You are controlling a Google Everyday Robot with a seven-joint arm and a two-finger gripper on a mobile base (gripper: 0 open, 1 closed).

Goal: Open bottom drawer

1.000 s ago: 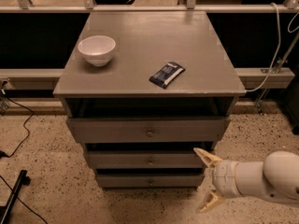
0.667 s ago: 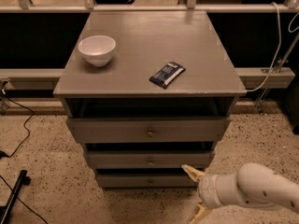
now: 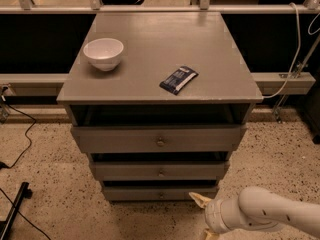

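The grey cabinet [image 3: 160, 49] has three drawers stacked at its front. The bottom drawer [image 3: 130, 193] has the narrowest front and a tiny round knob [image 3: 161, 194]; it sits slightly out from the cabinet, like the two above it. My gripper [image 3: 203, 217] is low at the right, just in front of and below the bottom drawer's right end. Its pale fingertips [image 3: 198, 199] are spread apart and hold nothing. The upper fingertip is close to the drawer front, right of the knob; I cannot tell if it touches.
A white bowl [image 3: 103, 53] and a dark snack packet [image 3: 178, 79] lie on the cabinet top. The middle drawer [image 3: 161, 171] and top drawer [image 3: 160, 140] are above. Black cables [image 3: 15, 134] and a black stand leg [image 3: 12, 211] lie on the speckled floor at left.
My gripper and arm have moved left and lower, from right of the middle drawer to just in front of the bottom drawer's right end. The drawers have not moved.
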